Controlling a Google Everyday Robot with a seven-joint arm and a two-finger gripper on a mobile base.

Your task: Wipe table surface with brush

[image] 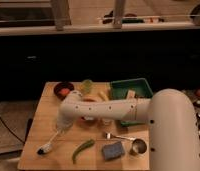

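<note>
The arm reaches left across the table [43,120]. The gripper [62,126] is low over the left half, closed on the top of the brush [49,143] handle. The brush slants down-left, with its dark head on the wood near the front-left corner. A green pepper [82,149] lies just beside it, to the right

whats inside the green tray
In the green tray, a pale, boxy item shows near its front; the arm covers the tray's middle, hiding anything there. The claw is off to the side, over the brush.
</note>
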